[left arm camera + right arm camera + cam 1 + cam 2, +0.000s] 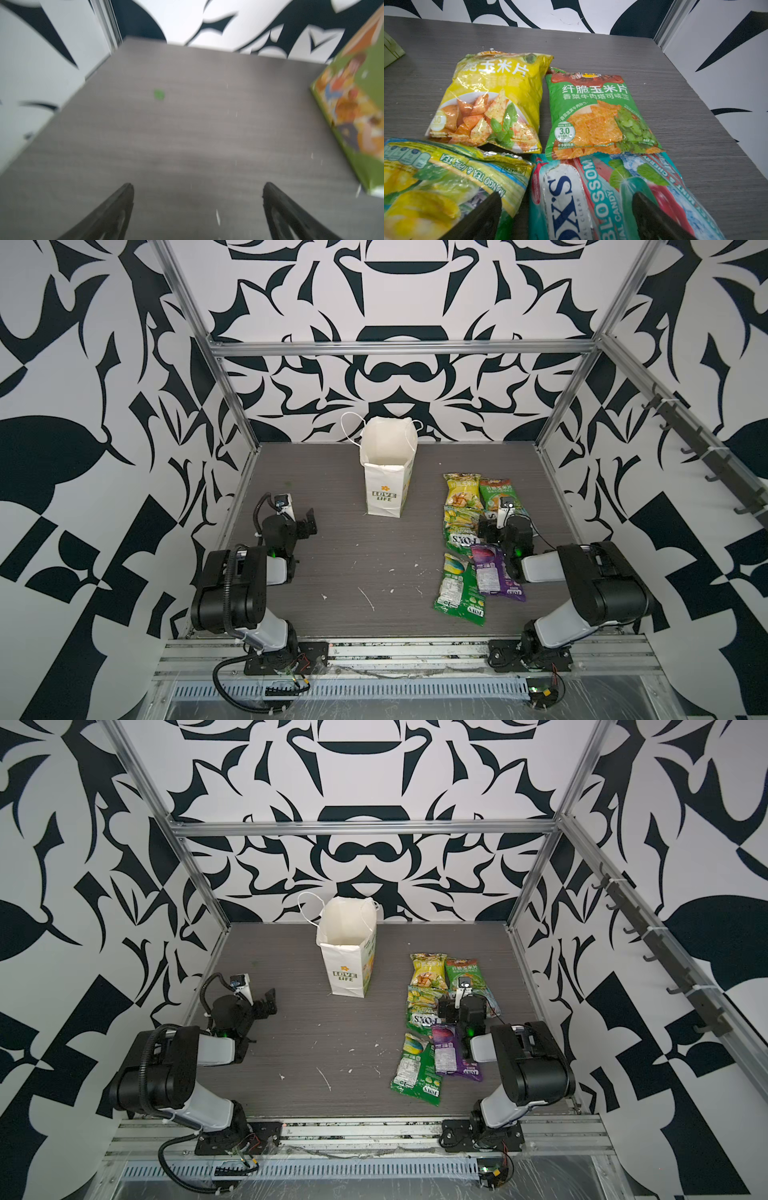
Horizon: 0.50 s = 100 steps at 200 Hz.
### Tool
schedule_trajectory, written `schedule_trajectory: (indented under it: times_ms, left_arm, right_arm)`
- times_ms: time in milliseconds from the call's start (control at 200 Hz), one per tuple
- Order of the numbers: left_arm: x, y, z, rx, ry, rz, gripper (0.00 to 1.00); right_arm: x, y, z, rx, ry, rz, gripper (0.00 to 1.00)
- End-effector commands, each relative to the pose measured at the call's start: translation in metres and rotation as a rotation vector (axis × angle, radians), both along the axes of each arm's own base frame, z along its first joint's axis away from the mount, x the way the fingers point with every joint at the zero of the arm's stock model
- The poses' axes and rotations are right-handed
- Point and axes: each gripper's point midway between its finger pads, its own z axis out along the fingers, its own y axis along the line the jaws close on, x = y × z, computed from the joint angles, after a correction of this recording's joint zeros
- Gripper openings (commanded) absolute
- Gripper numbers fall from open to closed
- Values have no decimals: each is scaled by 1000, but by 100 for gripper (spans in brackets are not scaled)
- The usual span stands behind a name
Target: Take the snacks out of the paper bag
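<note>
The white paper bag point(384, 483) point(345, 965) stands upright at mid-table, mouth open, only white paper showing inside; its flowered face point(353, 104) edges the left wrist view. Several snacks lie flat to its right: a yellow packet point(461, 489) point(492, 99), a green packet point(596, 112), a mango-tea packet point(459, 524) point(436, 182), a teal FOX'S packet point(591, 197), a purple packet point(492, 572) and another green packet point(455, 589). My right gripper point(486, 531) point(566, 195) hovers open over the teal packet, gripping nothing. My left gripper point(307, 520) point(197, 185) is open and empty above bare table, left of the bag.
The grey table point(353, 572) is enclosed by patterned walls and an aluminium frame point(399, 349). A small green spot point(159, 95) and white flecks point(368, 599) mark its surface. The bag's cord handles point(351, 427) stick up towards the back wall.
</note>
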Motion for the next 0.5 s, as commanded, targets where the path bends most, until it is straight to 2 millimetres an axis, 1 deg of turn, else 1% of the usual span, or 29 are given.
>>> schedule_trajectory:
  times_ms: [0, 55, 120, 160, 170, 200, 215, 255, 285, 330, 360, 395, 440, 465, 495]
  left_arm:
    - [-1, 2, -6, -6, 38, 7, 99]
    - [-2, 2, -8, -11, 55, 10, 99]
    - [-6, -1, -4, -9, 18, -6, 99]
    - [-13, -7, 3, -3, -34, -38, 99]
    - [-17, -9, 0, -3, -33, -48, 99]
    - [-26, -14, 5, 9, -80, -80, 99]
    - [-30, -17, 4, 12, -87, -97, 99]
    - [-35, -24, 7, 22, -126, -140, 99]
    - [-33, -27, 8, 25, -134, -159, 99]
    - [-24, -26, 7, 24, -121, -154, 99]
    - [-18, -21, 8, 20, -101, -130, 99]
    - [-15, -19, -1, 8, -22, -117, 99]
    - [-7, -15, -6, -1, 44, -97, 99]
    - [-4, -10, -6, -8, 44, -71, 99]
    - [-4, -5, -5, -6, 24, -45, 99]
  right_arm:
    - [9, 1, 18, -2, -60, 7, 100]
    - [9, 2, 19, -2, -60, 7, 100]
    - [9, 1, 18, -2, -59, 7, 100]
    - [9, 1, 19, -2, -60, 6, 100]
    - [9, 1, 18, -2, -59, 6, 100]
    - [9, 2, 18, -2, -59, 8, 100]
    - [9, 1, 19, -2, -60, 7, 100]
    - [9, 1, 19, -1, -61, 6, 100]
    - [9, 1, 18, -1, -60, 7, 100]
    - [9, 2, 19, -1, -60, 7, 100]
    - [9, 1, 19, -1, -60, 6, 100]
    - [9, 2, 19, -1, -60, 7, 100]
    - [9, 1, 19, -2, -60, 7, 100]
    - [9, 1, 18, -1, -59, 6, 100]
    - [9, 2, 18, -1, -59, 7, 100]
